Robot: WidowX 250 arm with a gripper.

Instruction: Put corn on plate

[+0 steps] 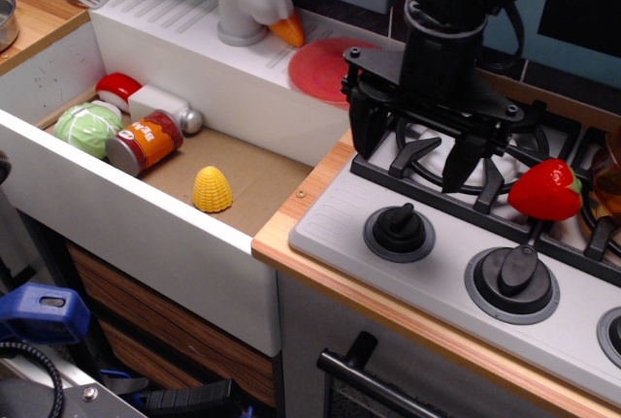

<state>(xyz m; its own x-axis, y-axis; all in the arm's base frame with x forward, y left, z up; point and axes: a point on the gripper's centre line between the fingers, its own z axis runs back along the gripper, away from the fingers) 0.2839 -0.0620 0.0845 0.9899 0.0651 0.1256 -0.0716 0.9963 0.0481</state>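
In the sink [58, 74] the corn [212, 189] stands free; the gripper [415, 149], jaws apart, should descend squarely over it.

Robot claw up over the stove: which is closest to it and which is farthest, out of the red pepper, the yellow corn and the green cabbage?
From the gripper:
1. The red pepper, sitting on the stove grate just beside it.
2. The corn, down in the sink, standing on its floor.
3. The cabbage, at the sink's far end, past the can.
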